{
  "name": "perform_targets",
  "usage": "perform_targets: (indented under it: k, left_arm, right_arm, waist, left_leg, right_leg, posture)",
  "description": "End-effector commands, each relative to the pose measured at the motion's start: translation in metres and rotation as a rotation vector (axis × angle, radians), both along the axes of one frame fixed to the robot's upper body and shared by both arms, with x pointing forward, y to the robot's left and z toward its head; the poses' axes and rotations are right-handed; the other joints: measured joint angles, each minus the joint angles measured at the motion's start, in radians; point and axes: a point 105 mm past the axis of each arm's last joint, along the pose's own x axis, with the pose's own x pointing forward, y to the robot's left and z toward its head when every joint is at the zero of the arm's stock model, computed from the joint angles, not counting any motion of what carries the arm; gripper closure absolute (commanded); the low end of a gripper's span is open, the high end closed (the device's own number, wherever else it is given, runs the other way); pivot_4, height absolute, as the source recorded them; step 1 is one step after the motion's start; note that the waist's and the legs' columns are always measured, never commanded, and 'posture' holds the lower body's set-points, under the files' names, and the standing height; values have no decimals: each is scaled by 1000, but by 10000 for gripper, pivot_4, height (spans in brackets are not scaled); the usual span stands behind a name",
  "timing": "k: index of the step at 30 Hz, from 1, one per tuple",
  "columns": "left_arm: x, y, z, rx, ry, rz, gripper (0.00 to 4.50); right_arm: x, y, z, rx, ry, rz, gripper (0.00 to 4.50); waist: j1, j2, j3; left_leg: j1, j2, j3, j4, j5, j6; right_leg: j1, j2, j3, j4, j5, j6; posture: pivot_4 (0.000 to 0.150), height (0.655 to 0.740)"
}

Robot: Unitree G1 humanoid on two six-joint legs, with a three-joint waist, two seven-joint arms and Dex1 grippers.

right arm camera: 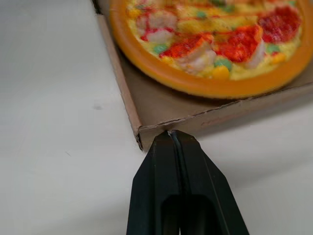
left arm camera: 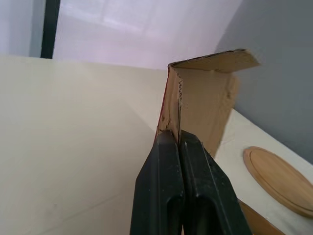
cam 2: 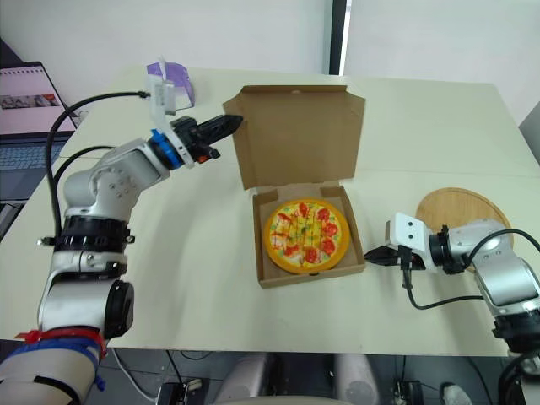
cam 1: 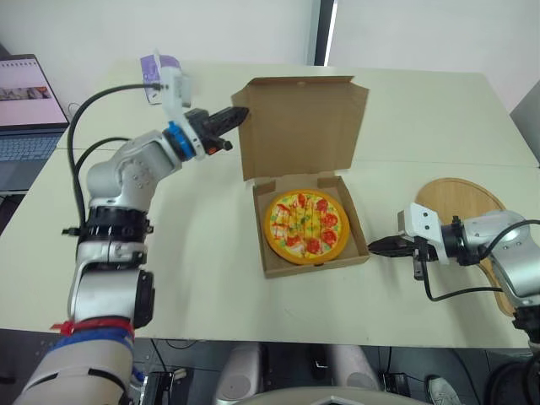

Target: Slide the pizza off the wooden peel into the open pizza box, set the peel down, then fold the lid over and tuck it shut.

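Observation:
The pizza [cam 1: 305, 219] lies flat in the base of the cardboard pizza box [cam 1: 272, 257] at the table's middle. Its lid [cam 1: 299, 126] stands upright behind it. My left gripper [cam 1: 239, 114] is shut, its tips against the lid's upper left corner; in the left wrist view the fingertips [left arm camera: 168, 139] meet the lid's edge [left arm camera: 205, 98]. My right gripper [cam 1: 377, 247] is shut, low on the table, its tips touching the box's near right corner [right arm camera: 166, 110] beside the pizza [right arm camera: 210, 44]. The round wooden peel [cam 1: 460, 202] lies on the table at right, partly under my right arm.
A laptop [cam 1: 25, 110] stands open at the far left edge. A small purple and white object [cam 1: 160, 67] sits at the back left, behind my left gripper. Bare table surface [cam 1: 202, 253] stretches left of the box.

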Motion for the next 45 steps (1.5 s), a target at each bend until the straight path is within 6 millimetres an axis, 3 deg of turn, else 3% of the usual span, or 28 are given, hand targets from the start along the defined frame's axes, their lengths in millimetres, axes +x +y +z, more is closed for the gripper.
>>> perform_targets:
  k: [1,4,8,11,17,23,29,36,39,45]
  left_arm:
    - [6,-11,10,42,-79,-41,45000]
    - [11,-15,8,70,-103,-48,45000]
    - [16,-16,11,56,-141,-28,45000]
    - [16,-17,13,34,-162,-32,45000]
    - [14,-15,13,30,-170,-39,45000]
    - [14,-16,14,32,-175,-43,45000]
    - [15,-21,13,32,-178,-49,45000]
    - [14,-21,12,38,-180,-54,45000]
    - [14,-20,11,40,-179,-53,45000]
    - [14,-18,12,41,-181,-39,45000]
  right_arm:
    - [-9,17,12,65,-26,-6,44571]
    - [-6,15,11,64,-38,-46,44571]
    - [17,-5,17,0,-151,-148,44571]
    - [54,-16,62,147,-336,-328,41002]
    - [92,-33,118,404,-531,-609,21904]
    - [114,-34,135,548,-497,-702,436]
    - [129,-20,133,623,-355,-634,436]
    - [139,-14,139,609,-360,-579,436]
    - [140,-11,137,599,-351,-552,6255]
    - [139,-8,137,593,-383,-553,28137]
  waist:
    - [-3,0,0]
    - [-5,0,0]
    - [-5,-1,1]
    - [-9,-2,1]
    - [-11,-2,1]
    - [-12,-2,1]
    - [-13,-2,1]
    - [-14,-2,1]
    - [-14,-2,1]
    - [-14,-2,1]
  left_leg:
    - [0,0,0,0,0,0]
    - [0,0,0,0,0,0]
    - [0,0,0,0,0,-1]
    - [0,0,1,1,0,-1]
    - [-2,0,-1,0,0,-1]
    - [-15,-1,1,4,1,0]
    - [-15,-1,2,3,1,0]
    - [-15,-1,2,3,1,1]
    - [-15,-1,2,3,1,1]
    - [-15,-1,2,3,1,1]
  right_leg:
    - [0,0,0,0,0,0]
    - [0,0,0,0,0,0]
    - [0,0,0,0,0,1]
    - [0,0,1,0,0,1]
    - [-2,0,0,1,1,1]
    - [-15,-1,1,4,2,1]
    - [-15,-1,1,3,2,1]
    - [-15,-1,1,4,2,1]
    - [-15,-1,2,4,2,1]
    - [-15,-1,2,4,2,2]
  posture:
    - [1500,7400]
    - [1500,7400]
    - [1500,7400]
    - [1500,7400]
    - [1500,7400]
    - [1500,7400]
    - [1500,7400]
    - [1500,7400]
    - [1500,7400]
    - [1500,7400]
